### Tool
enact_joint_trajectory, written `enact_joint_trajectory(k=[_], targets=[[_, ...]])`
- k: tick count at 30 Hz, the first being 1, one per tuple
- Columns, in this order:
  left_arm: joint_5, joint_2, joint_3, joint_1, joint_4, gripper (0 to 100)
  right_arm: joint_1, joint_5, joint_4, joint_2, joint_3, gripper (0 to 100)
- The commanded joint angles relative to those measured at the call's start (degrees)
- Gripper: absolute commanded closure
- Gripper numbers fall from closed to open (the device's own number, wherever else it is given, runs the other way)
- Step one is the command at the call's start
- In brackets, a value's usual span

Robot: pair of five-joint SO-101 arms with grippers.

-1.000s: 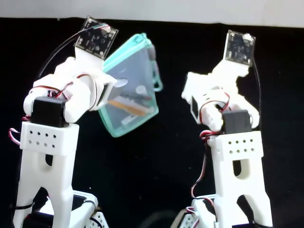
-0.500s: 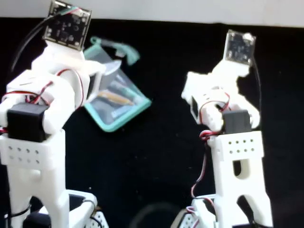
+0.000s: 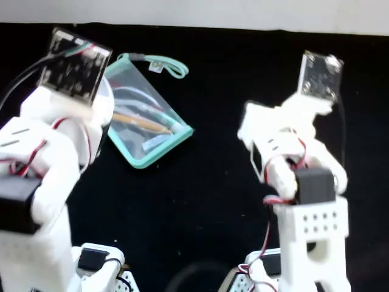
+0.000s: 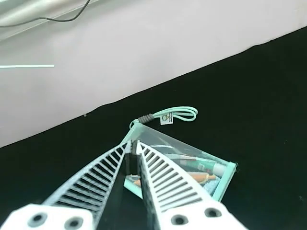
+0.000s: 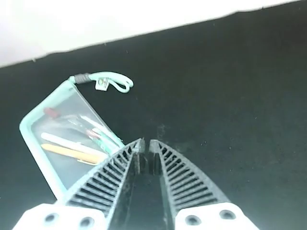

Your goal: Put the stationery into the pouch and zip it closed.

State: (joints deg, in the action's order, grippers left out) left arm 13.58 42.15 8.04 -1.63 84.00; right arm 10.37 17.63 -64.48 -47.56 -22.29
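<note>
L pincer (image 4: 133, 143) closed; pouch tag (image 4: 166, 118) unreadable

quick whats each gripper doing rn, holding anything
Left gripper: closed, holding nothing.
Right gripper: closed, holding nothing.

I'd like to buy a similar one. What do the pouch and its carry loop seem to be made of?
The pouch: probably soft clear plastic, see-through and slightly glossy, with mint edging that looks like fabric. The loop: seemingly matte woven cord, lying limp.
</note>
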Motion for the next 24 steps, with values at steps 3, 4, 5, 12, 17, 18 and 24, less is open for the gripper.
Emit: enact_joint_trajectory(k=[3, 4, 5, 12, 17, 18, 24], targets=[[0.53, 6.55, 1.54, 0.66, 7.03, 99, 0.4, 0.44, -0.22, -12.26, -7.6, 96.9], [0.53, 7.96, 1.54, 0.66, 8.18, 99, 0.4, 0.44, -0.22, -14.99, -9.45, 96.9], [0.53, 9.36, 1.54, 0.66, 9.05, 99, 0.4, 0.44, -0.22, -17.98, -11.47, 96.9], [0.53, 21.49, 1.45, 0.66, 13.89, 99, 0.31, -7.56, -0.13, -38.29, -23.87, 96.9], [0.53, 29.58, 1.45, 0.66, 13.98, 99, 0.13, -9.58, -0.04, -49.63, -30.55, 96.9], [0.53, 30.81, 1.45, 0.66, 13.98, 99, 0.13, -9.58, 0.13, -51.38, -31.6, 96.9], [0.62, 38.11, -2.68, 0.66, 13.63, 99, 0.13, -9.58, 0.13, -57.63, -36.97, 96.9]])
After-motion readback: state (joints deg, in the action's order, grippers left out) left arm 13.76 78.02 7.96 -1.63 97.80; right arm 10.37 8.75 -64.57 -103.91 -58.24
